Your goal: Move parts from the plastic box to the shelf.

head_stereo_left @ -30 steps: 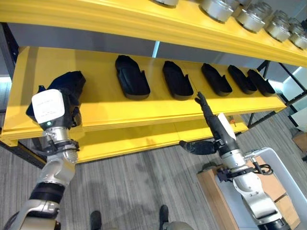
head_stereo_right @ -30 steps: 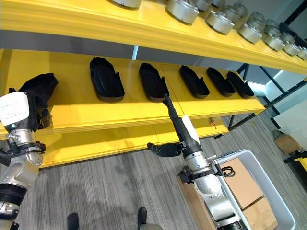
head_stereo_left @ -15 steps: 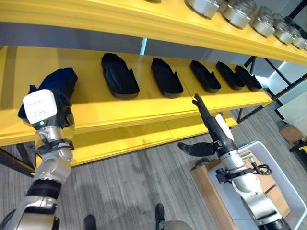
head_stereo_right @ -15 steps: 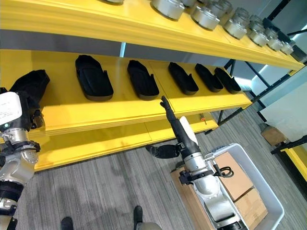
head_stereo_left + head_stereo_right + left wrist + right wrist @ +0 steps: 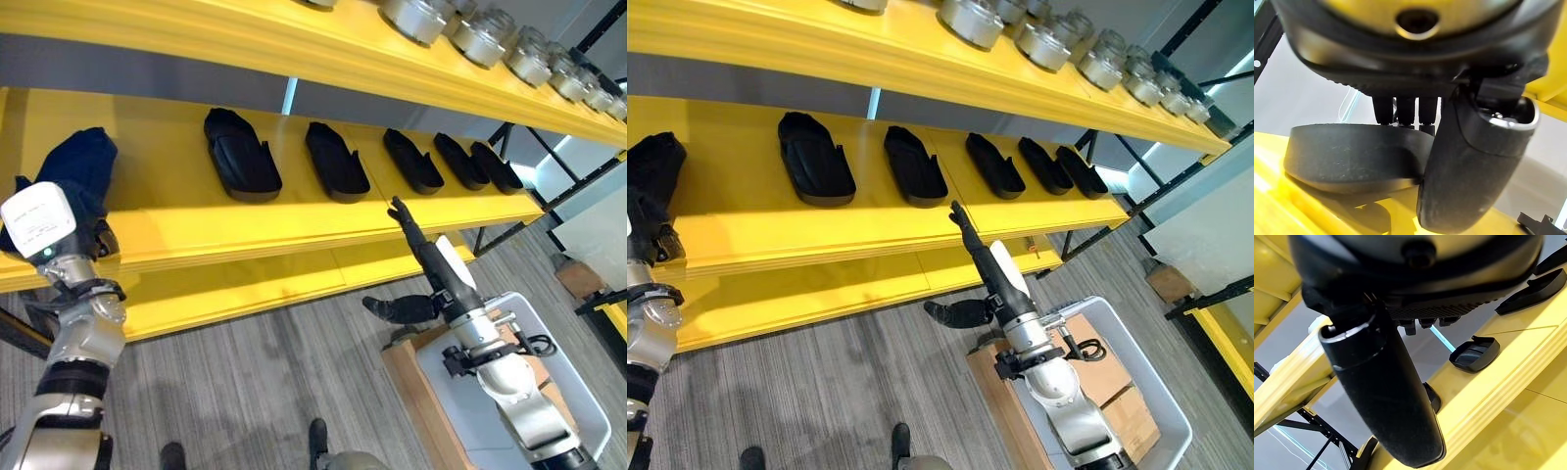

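Holding: left robot hand (image 5: 61,221) grips a black part (image 5: 1352,156) over the yellow shelf (image 5: 176,220), at its left end.
Right robot hand (image 5: 416,245): empty, fingers straight (near the shelf edge).
Plastic box (image 5: 578,392): lower right — well apart.
Risk: an early release near the edge — part could tip off.

Industrial storeroom or workshop. Yellow shelf (image 5: 294,220) holds moulded black parts (image 5: 241,155) in a row (metal canisters (image 5: 972,18) above). Plastic box (image 5: 1156,392) on floor.
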Motion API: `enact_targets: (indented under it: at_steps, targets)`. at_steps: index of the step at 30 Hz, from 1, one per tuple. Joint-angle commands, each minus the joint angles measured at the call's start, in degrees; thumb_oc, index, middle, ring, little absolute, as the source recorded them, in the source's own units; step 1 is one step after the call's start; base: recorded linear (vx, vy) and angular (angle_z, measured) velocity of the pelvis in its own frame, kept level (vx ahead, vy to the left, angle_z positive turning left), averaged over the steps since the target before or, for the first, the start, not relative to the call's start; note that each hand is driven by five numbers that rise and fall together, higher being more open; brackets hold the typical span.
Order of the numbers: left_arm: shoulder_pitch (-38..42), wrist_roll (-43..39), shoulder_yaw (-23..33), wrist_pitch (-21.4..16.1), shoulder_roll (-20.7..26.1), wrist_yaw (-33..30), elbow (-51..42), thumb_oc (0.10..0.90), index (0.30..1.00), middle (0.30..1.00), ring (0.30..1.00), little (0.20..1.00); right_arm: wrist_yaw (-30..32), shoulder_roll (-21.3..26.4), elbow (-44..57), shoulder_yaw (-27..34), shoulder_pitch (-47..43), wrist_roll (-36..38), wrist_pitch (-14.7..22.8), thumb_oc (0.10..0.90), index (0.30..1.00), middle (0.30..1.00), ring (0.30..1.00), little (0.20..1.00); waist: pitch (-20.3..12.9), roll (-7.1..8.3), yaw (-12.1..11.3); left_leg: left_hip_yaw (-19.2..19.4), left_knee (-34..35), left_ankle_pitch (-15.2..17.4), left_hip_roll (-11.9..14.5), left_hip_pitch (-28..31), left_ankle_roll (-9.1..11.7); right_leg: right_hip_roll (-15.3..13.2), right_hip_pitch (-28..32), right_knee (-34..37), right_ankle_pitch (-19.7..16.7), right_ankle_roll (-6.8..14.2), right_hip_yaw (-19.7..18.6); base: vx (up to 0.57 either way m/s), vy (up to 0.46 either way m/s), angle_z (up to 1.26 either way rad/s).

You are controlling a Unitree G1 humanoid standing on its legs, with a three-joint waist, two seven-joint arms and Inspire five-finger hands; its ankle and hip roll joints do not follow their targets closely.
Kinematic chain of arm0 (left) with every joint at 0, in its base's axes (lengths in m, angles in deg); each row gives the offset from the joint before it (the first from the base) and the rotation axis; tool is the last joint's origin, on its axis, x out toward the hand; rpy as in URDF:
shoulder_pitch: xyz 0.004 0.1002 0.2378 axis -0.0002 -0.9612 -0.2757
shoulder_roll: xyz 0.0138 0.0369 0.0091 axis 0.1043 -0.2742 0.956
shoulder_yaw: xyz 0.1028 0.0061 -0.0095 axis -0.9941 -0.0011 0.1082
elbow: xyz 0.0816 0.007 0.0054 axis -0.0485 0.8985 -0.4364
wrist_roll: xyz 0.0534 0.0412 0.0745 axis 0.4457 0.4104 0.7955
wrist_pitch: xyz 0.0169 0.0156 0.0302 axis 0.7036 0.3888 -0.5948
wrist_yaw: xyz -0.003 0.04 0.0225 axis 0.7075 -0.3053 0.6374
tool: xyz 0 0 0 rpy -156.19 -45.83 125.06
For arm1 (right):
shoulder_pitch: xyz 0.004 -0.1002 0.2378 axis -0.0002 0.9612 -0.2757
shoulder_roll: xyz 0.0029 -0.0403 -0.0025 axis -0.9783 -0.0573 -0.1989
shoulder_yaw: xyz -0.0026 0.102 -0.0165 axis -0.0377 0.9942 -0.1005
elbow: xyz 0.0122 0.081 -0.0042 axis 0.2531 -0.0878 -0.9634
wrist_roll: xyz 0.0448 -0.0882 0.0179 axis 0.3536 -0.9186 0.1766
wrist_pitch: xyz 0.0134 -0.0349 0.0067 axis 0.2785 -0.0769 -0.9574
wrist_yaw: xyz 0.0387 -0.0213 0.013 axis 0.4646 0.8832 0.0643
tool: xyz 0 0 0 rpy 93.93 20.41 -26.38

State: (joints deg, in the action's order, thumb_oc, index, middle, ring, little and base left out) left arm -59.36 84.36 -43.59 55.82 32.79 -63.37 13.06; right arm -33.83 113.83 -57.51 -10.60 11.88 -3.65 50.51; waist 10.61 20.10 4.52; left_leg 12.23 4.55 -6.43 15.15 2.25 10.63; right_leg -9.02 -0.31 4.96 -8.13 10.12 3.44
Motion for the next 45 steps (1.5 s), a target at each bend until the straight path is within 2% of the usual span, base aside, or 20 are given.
enact_targets:
  at_steps: [1,8,9,11,12,13,15,21,27,29,35,37,45]
  targets:
    - [9.7,-0.1,1.9,-1.8,7.8,-3.7,1.0,0.400,0.300,0.300,0.300,0.300,1.7,1.7,5.9,3.6,-3.8,2.5,5.0,0.900,1.000,1.000,1.000,1.000,-2.4,-0.07,0.6,2.3,0.5,9.0,-3.3,7.3,-5.4,1.1,2.3,-0.4,3.8,1.2,0.9,0.00,-0.006,-0.04]
    - [10.8,-1.0,1.3,-2.1,8.9,-3.3,3.0,0.400,0.300,0.300,0.300,0.300,1.2,1.9,6.0,3.9,-3.0,2.7,5.1,0.900,1.000,1.000,1.000,1.000,-3.2,0.36,0.9,2.9,0.5,9.2,-3.2,7.5,-5.3,1.3,2.3,-0.2,3.7,1.3,0.6,0.00,-0.004,-0.02]
    - [11.1,-1.2,1.1,-2.1,8.9,-3.3,3.2,0.418,0.325,0.325,0.325,0.325,1.3,1.9,6.1,3.9,-2.9,2.7,5.2,0.900,1.000,1.000,1.000,1.000,-3.3,0.37,1.0,2.9,0.5,9.2,-3.2,7.5,-5.3,1.4,2.3,-0.2,3.6,1.3,0.5,0.01,-0.007,-0.03]
    - [11.9,-1.0,0.4,-2.3,8.9,-3.1,3.6,0.622,0.610,0.610,0.610,0.610,1.3,2.0,6.3,4.0,-2.8,2.7,5.2,0.900,1.000,1.000,1.000,1.000,-3.5,0.38,1.2,3.0,0.5,9.2,-3.1,7.6,-5.4,1.4,2.2,-0.2,3.6,1.3,0.5,0.01,-0.002,-0.02]
    - [12.0,-1.0,0.3,-2.3,8.9,-3.1,3.7,0.639,0.635,0.635,0.635,0.635,1.3,2.0,6.3,4.0,-2.7,2.7,5.2,0.900,1.000,1.000,1.000,1.000,-3.5,0.39,1.1,3.0,0.5,9.2,-3.1,7.6,-5.4,1.4,2.2,-0.2,3.6,1.3,0.5,0.01,-0.001,-0.03]
    - [12.3,-0.9,-0.1,-2.3,8.9,-3.1,3.5,0.741,0.778,0.778,0.778,0.778,1.2,2.0,6.5,4.2,-2.7,2.7,5.3,0.900,1.000,1.000,1.000,1.000,-3.5,0.41,1.2,3.0,0.5,9.2,-3.2,7.6,-5.4,1.4,2.2,-0.2,3.5,1.4,0.5,0.00,0.000,0.00]
    - [13.2,-1.0,-0.9,-2.5,8.6,-2.8,3.5,0.900,1.000,1.000,1.000,1.000,1.2,2.0,6.4,4.3,-2.5,2.6,5.3,0.900,1.000,1.000,1.000,1.000,-3.5,0.25,1.4,3.0,0.5,9.3,-3.3,7.8,-5.4,1.4,2.3,-0.2,3.6,1.4,0.2,0.00,0.000,0.00]
    - [14.5,-2.0,-1.7,-3.0,8.2,-2.3,3.5,0.900,1.000,1.000,1.000,1.000,1.4,2.0,6.1,4.7,-2.3,2.5,5.1,0.900,1.000,1.000,1.000,1.000,-3.6,-0.43,1.6,3.2,0.5,9.6,-3.6,8.3,-5.6,1.4,2.4,-0.1,3.6,1.5,0.0,0.01,0.002,-0.01]
    - [16.2,-3.9,-3.0,-4.1,7.0,-1.0,3.1,0.900,1.000,1.000,1.000,1.000,1.3,2.2,6.1,6.1,-1.2,2.2,4.6,0.900,1.000,1.000,1.000,1.000,-5.4,-2.26,2.4,2.9,0.5,10.1,-3.9,8.8,-5.7,1.1,3.2,0.0,3.9,1.5,0.3,0.04,0.014,-0.05]
    - [18.1,-3.7,-5.1,-4.7,6.7,-0.5,3.9,0.900,1.000,1.000,1.000,1.000,1.6,2.4,6.1,7.0,-0.7,2.1,4.6,0.900,1.000,1.000,1.000,1.000,-6.1,-3.33,3.1,3.1,0.5,10.1,-4.1,8.8,-5.7,0.9,3.1,0.0,3.9,1.6,0.3,0.00,0.000,0.00]
    - [18.6,-3.7,-5.3,-5.1,6.6,-0.4,3.1,0.900,1.000,1.000,1.000,1.000,1.9,2.5,6.0,7.8,-0.3,1.7,4.7,0.900,1.000,1.000,1.000,1.000,-6.1,-3.94,3.2,3.2,0.5,10.1,-4.3,9.0,-5.8,0.9,3.2,0.0,4.0,1.6,0.1,0.00,0.000,0.00]
    - [19.4,-3.7,-6.1,-5.7,6.0,-0.1,2.5,0.900,1.000,1.000,1.000,1.000,1.9,2.8,6.0,8.4,0.1,1.5,4.6,0.900,1.000,1.000,1.000,1.000,-6.6,-5.00,3.5,3.0,0.5,10.1,-4.5,9.0,-5.8,0.6,3.4,0.0,4.1,1.6,0.3,0.00,0.000,0.00]
    - [19.8,-4.6,-6.7,-6.9,5.0,0.3,0.2,0.900,1.000,1.000,1.000,1.000,2.0,2.9,5.6,9.4,0.1,1.5,4.4,0.900,1.000,1.000,1.000,1.000,-7.4,-6.57,3.6,2.6,0.5,9.9,-4.8,8.5,-6.0,0.2,3.2,0.0,4.0,1.7,0.7,0.00,0.000,0.00]
